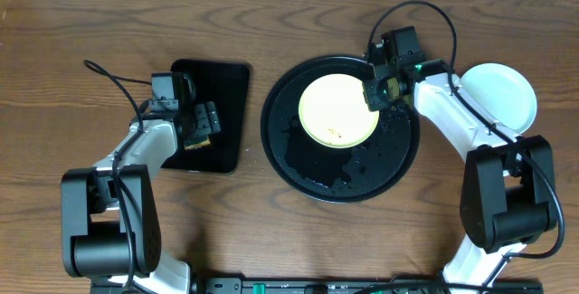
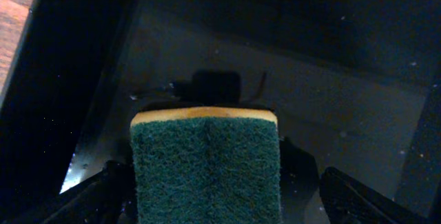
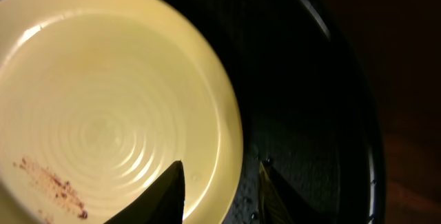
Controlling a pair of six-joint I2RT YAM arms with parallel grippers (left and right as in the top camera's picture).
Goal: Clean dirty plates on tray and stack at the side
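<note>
A pale yellow plate (image 1: 335,109) (image 3: 117,100) lies in the upper part of the round black tray (image 1: 298,158) (image 3: 296,114), which is wet. A brownish smear (image 3: 52,182) marks the plate's near side. My right gripper (image 1: 374,95) (image 3: 222,165) is closing astride the plate's right rim. One finger is over the plate and the other is over the tray. A second pale plate (image 1: 498,95) rests on the table at the right. My left gripper (image 1: 206,124) (image 2: 220,182) is open, with a green-and-yellow sponge (image 1: 201,127) (image 2: 207,169) between its fingers.
The sponge and left gripper are over a smaller rectangular black tray (image 1: 226,81) (image 2: 275,45) left of the round one. Brown wooden table (image 1: 90,23) surrounds both trays. The right arm's white links lie between the round tray and the plate at the side.
</note>
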